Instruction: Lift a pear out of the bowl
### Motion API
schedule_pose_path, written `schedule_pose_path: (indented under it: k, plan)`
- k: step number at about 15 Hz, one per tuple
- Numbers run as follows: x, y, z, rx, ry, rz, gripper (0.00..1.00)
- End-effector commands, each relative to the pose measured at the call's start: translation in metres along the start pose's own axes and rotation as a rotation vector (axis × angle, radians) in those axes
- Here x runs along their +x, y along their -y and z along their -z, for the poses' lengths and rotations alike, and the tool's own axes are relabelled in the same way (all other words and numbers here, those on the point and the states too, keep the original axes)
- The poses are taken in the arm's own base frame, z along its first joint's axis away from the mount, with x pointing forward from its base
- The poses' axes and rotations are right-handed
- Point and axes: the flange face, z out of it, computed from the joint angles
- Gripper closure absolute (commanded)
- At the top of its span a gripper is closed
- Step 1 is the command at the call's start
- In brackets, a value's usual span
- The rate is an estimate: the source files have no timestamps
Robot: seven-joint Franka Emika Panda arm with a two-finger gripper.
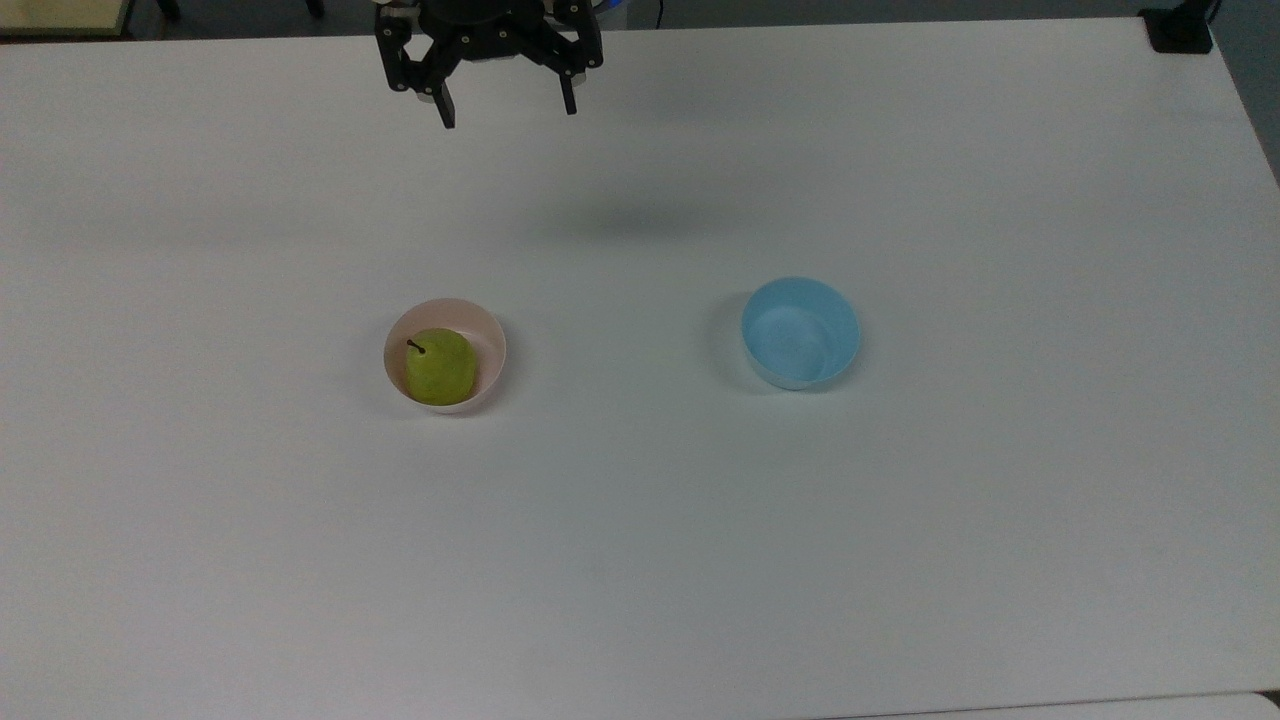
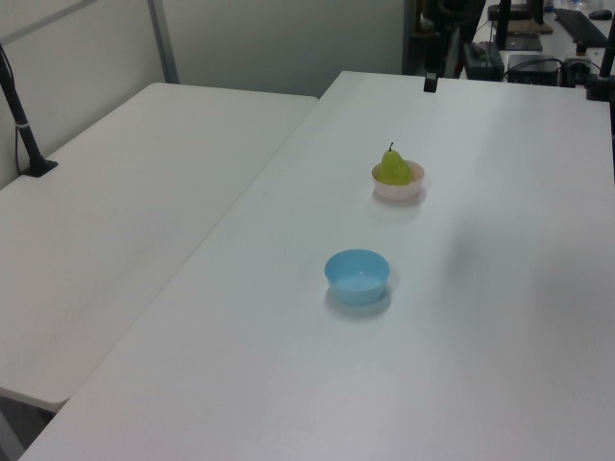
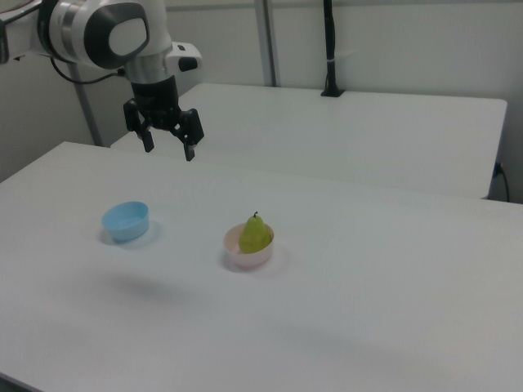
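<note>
The pear point(image 1: 440, 366), yellow-green and rounded with a short dark stem, sits upright inside the pink bowl point(image 1: 488, 340), a small round pale dish with a smooth, plastic-looking wall; in the right view the fruit's top rises above the rim. In the top view this bowl stands left of the table's middle, and a light blue bowl point(image 1: 800, 332) of like shape and size stands well apart to its right, holding nothing. Both rest on a broad white table point(image 1: 640, 560) with a matte, even surface and straight edges. In the top view bare tabletop lies on every side of the two bowls, most of it toward the near edge. The gripper point(image 1: 508, 112), black and angular, hangs in the air above the far edge of the table in the top view, its two fingers spread wide apart with nothing between them. In the right view it hangs from a glossy white and grey arm point(image 3: 106, 33), high above the bare table and well clear of the pear. A second white table point(image 2: 125, 192) stands alongside, touching or nearly so.
</note>
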Motion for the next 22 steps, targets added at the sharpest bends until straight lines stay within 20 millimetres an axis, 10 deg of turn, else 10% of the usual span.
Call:
schedule_pose_path:
  k: [1, 12, 22]
  plan:
    - [-0.005, -0.002, 0.003, 0.006, -0.004, 0.008, 0.00]
    - [-0.005, -0.010, 0.004, -0.002, -0.007, 0.025, 0.00]
    - [0.022, -0.056, -0.042, -0.046, 0.067, 0.260, 0.00]
